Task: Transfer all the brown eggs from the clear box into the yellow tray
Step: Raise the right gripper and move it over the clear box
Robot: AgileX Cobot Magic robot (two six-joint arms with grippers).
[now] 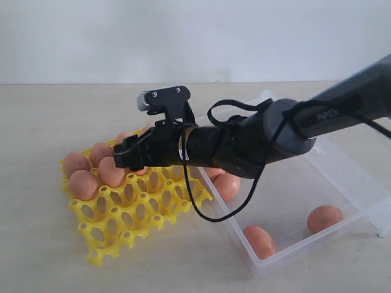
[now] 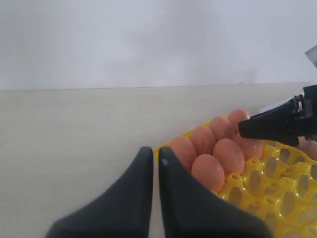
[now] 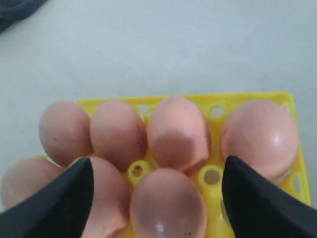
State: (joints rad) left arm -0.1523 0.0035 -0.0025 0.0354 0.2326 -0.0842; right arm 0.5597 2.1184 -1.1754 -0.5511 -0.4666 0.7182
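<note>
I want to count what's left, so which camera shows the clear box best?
The exterior view: the clear box lies open with at least four brown eggs visible inside, the right arm hiding part. Neither wrist view shows it clearly.

The eggs (image 1: 84, 185) are orange-brown with faint dark speckles, the tray (image 1: 140, 210) bright yellow, the box (image 1: 287, 201) clear and colourless, the right gripper (image 1: 125, 155) and its cable (image 1: 195, 201) black, the arm (image 1: 354, 104) dark grey with white lettering, the table (image 1: 36, 122) pale beige, the wall (image 1: 183, 36) white.

I read only "PiPE" in white letters on the right arm's grey link (image 1: 351, 101). Nothing else was legible.
</note>
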